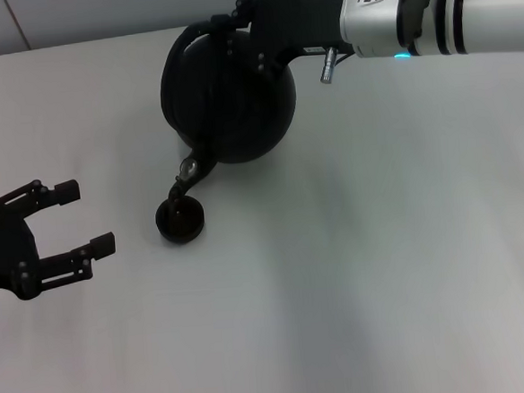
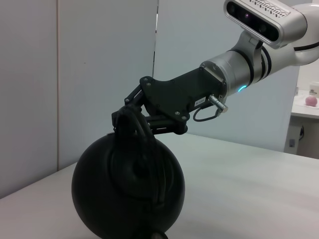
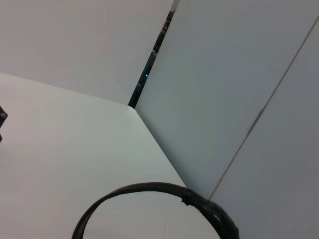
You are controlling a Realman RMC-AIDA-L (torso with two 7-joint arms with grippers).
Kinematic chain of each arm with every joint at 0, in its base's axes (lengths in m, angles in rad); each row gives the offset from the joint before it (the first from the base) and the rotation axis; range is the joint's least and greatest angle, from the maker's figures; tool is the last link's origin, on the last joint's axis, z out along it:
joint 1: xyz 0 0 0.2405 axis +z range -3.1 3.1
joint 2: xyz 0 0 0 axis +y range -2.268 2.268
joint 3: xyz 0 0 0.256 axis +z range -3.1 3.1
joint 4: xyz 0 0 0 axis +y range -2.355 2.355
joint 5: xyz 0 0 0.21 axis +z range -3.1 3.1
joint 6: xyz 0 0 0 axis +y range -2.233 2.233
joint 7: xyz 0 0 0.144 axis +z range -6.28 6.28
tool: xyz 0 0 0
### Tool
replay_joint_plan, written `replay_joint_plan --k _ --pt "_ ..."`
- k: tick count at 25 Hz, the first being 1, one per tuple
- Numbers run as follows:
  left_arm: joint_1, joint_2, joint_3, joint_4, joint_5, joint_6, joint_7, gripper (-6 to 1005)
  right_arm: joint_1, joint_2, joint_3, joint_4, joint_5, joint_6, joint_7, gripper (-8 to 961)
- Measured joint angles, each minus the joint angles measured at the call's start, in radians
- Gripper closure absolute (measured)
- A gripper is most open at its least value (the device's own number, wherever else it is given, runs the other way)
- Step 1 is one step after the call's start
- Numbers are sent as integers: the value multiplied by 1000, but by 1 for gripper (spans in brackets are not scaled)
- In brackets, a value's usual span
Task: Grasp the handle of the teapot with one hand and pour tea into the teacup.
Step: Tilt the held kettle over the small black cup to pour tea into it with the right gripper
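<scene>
The matte-black teapot (image 1: 229, 104) hangs tilted above the white table, its spout (image 1: 188, 172) pointing down over the tiny black teacup (image 1: 180, 221). My right gripper (image 1: 232, 28) is shut on the arched handle (image 1: 198, 27) at the pot's top. The left wrist view shows the same grip (image 2: 130, 117) on the handle (image 2: 144, 149) above the round pot (image 2: 127, 191). The right wrist view shows only the handle's hoop (image 3: 149, 191). My left gripper (image 1: 76, 218) is open and empty, left of the teacup.
The white table (image 1: 384, 269) spreads wide to the right and front. A light wall (image 1: 70, 16) runs along its far edge. A side table with a small pink thing (image 2: 310, 100) stands far off in the left wrist view.
</scene>
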Motion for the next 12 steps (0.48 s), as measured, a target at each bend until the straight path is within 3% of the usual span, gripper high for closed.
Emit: replay_joint_plan --k 12 --pt "-1 0 0 0 0 -5 -3 145 -42 2 1 25 83 -1 17 822"
